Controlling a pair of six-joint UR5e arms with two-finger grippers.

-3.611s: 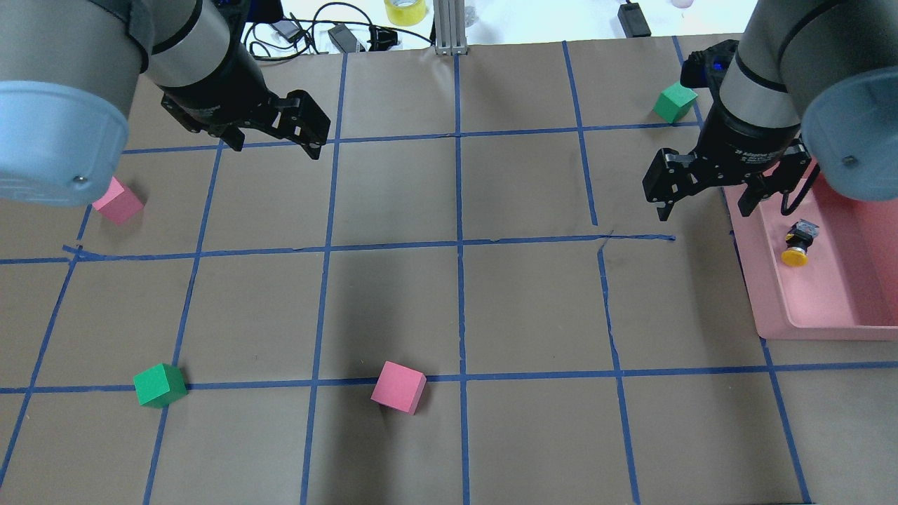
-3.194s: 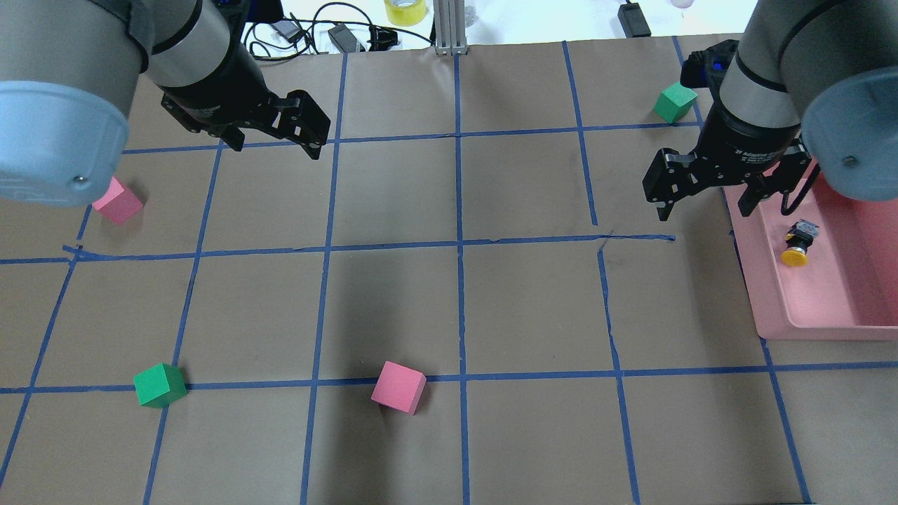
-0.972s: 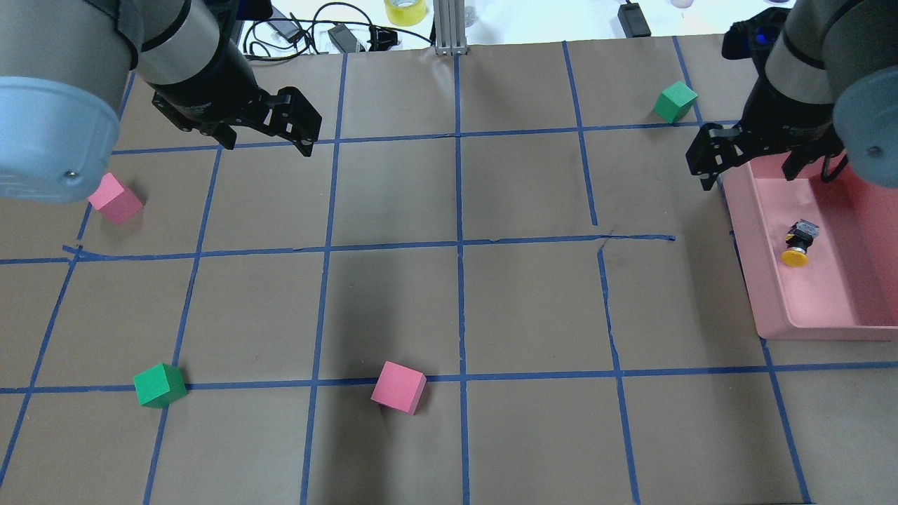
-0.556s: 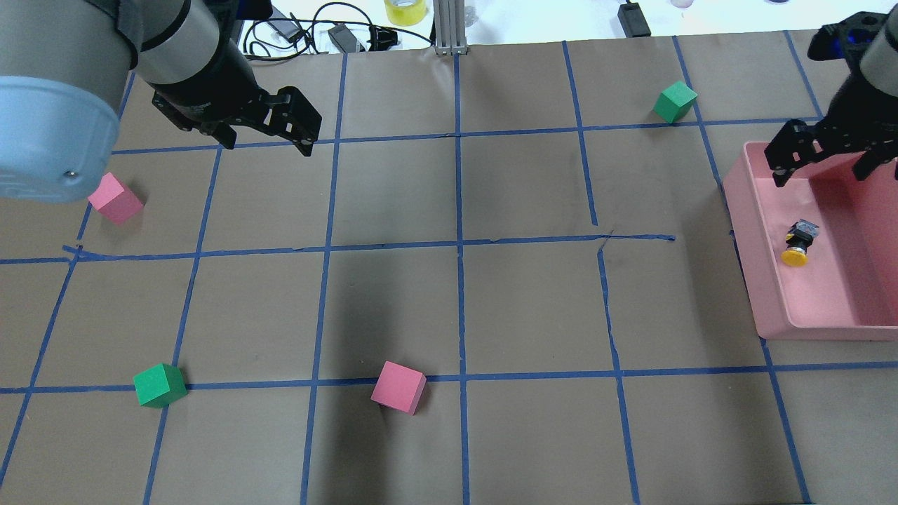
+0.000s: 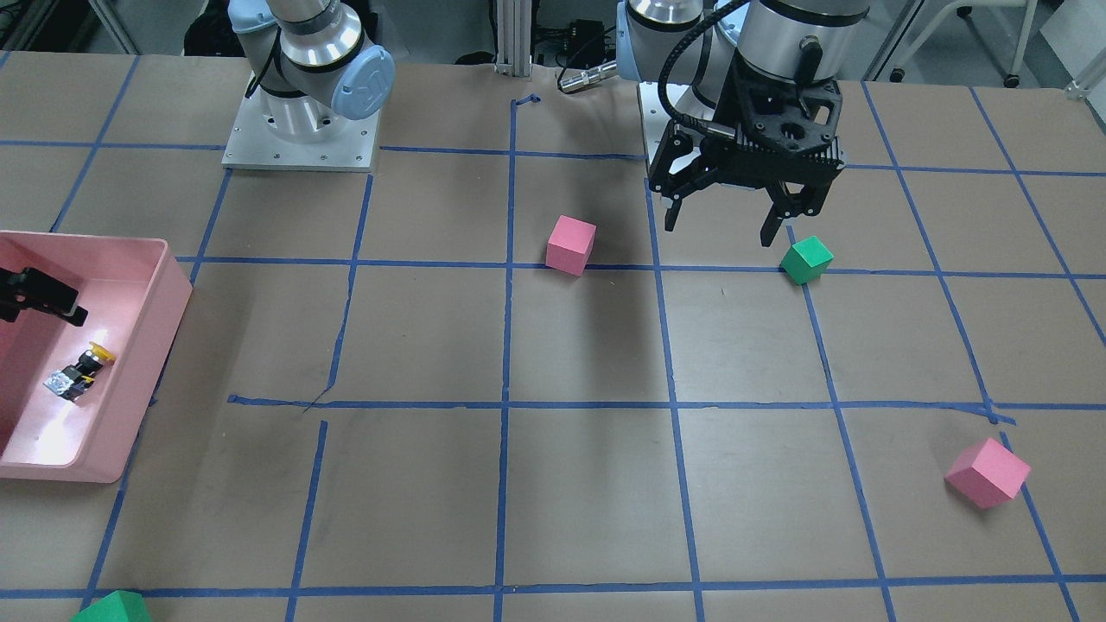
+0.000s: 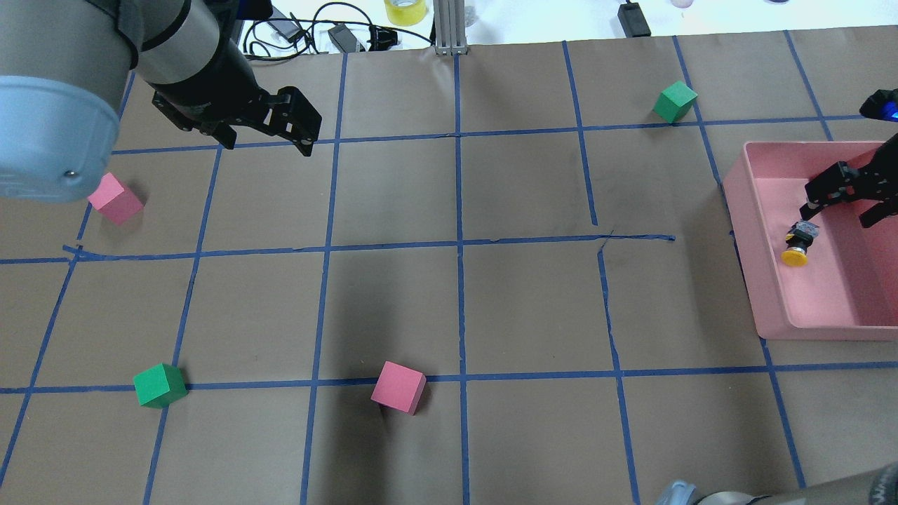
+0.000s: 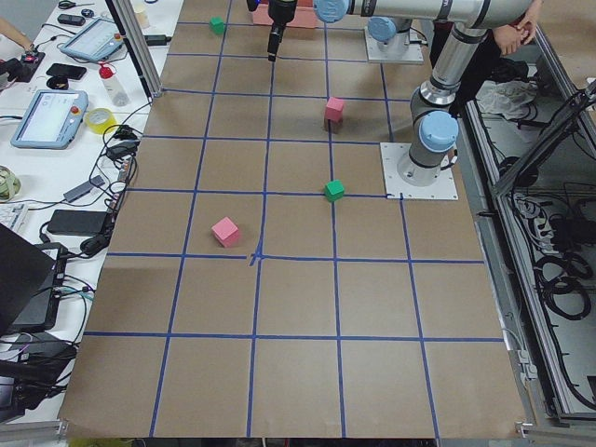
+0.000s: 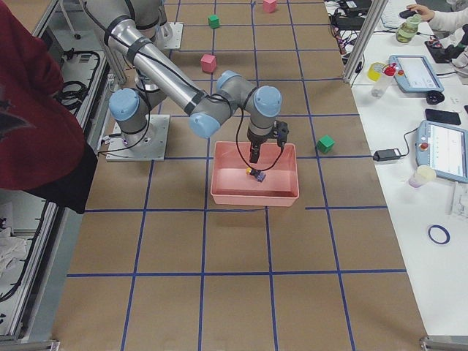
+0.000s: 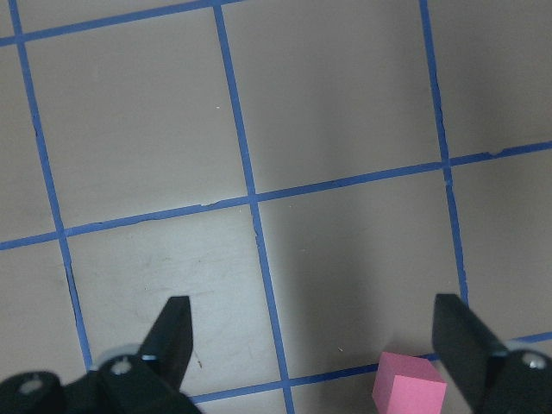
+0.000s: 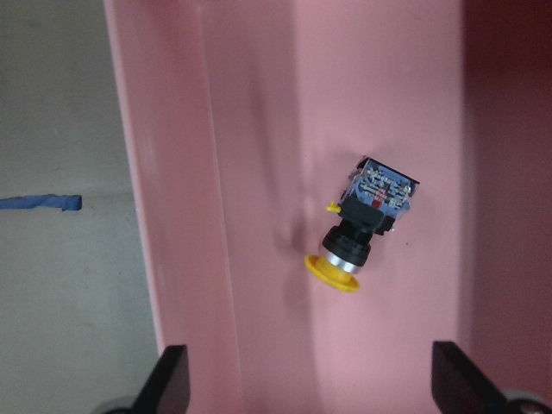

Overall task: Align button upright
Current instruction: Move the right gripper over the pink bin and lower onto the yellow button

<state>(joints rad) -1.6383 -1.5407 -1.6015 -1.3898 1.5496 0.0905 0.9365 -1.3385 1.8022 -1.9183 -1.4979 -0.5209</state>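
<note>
Spread wide and empty, the right gripper (image 6: pixel 838 210) hangs over the far part of the pink tray (image 6: pixel 761 280), fingers pointing down. We see the button (image 10: pixel 366 226) on the tray floor, lying on its side and not upright. It rests near the tray wall that faces the middle of the table (image 6: pixel 533 301), but apart from it, with a strip of bare floor between. In the right wrist view both fingertips stand at the bottom edge, one above this wall and one above the floor. The button lies ahead of them, touched by neither. Nothing lies on the button or between it and the gripper; the wall is the only thing close beside it.

The long axis of the button runs flat along the floor, roughly along that wall but somewhat slanted, with the cap end nearer to the wall. In the overhead view the yellow cap points toward the robot's side and the silvery base toward the far side, where the gripper is.

The left gripper (image 5: pixel 718 231) hovers over the other half of the table, jaws also wide, holding nothing. Four cubes stand outside the tray: the far green cube (image 6: pixel 675 102) nearest to it but apart, the middle pink cube (image 6: pixel 398 387), the near green cube (image 6: pixel 160 385) and the left pink cube (image 6: pixel 116 200)
</note>
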